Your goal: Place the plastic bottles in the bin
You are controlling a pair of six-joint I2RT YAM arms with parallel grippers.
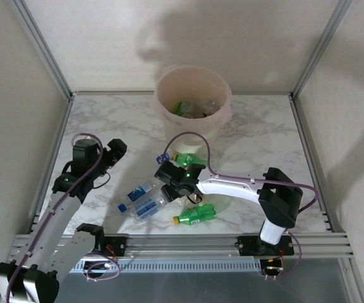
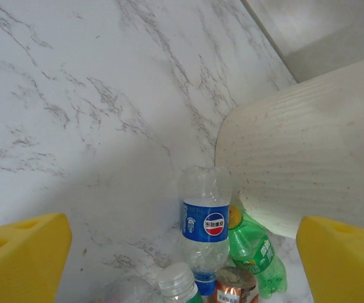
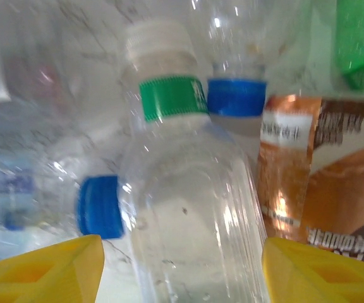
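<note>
The left arm rises bent from its base, and the left claw (image 1: 115, 150) hangs with its yellow fingers (image 2: 21, 252) spread wide. The right arm reaches low towards the left, the right claw (image 1: 168, 172) angled downward, its fingers (image 3: 43, 271) partly apart.

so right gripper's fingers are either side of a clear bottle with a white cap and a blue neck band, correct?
Wrong on the band: it is green, not blue. The right wrist view shows the right gripper with fingers either side of a clear bottle with a white cap and green neck band; the blue cap belongs to another bottle.
</note>
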